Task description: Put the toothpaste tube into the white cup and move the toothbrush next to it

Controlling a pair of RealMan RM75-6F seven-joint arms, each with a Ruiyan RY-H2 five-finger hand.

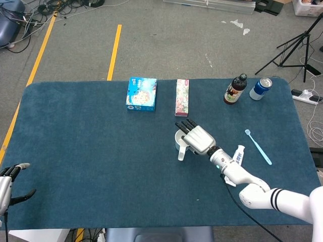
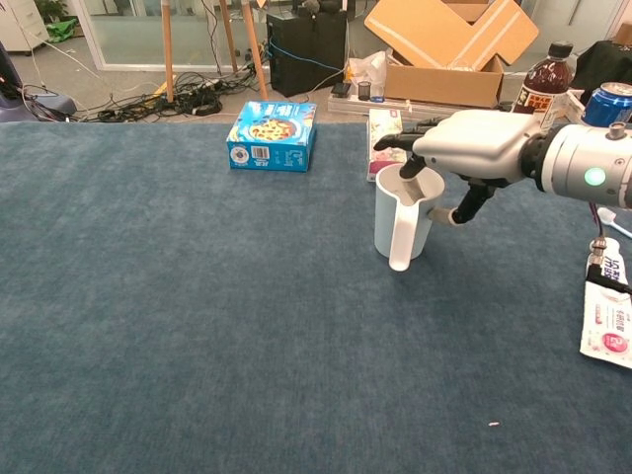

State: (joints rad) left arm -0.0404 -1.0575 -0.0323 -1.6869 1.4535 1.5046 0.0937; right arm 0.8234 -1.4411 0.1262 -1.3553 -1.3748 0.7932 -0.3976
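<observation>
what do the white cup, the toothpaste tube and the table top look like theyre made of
White cup: probably plastic, given its smooth, matte, uniform white wall and moulded handle; ceramic can't be ruled out.
Toothpaste tube: looks like soft laminated plastic, glossy and printed, lying flat with a crimped end.
Table: covered in dark teal fabric, like felt or short carpet; its surface is fuzzy, mottled and unreflective.

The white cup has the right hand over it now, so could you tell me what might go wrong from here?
1. The right hand sits over the white cup with a finger dipping past the rim; a sideways pull could tip it.
2. The toothpaste tube still lies flat by the forearm, which might drag it.
3. The toothbrush lies near the table's right edge and could be knocked off.
</observation>
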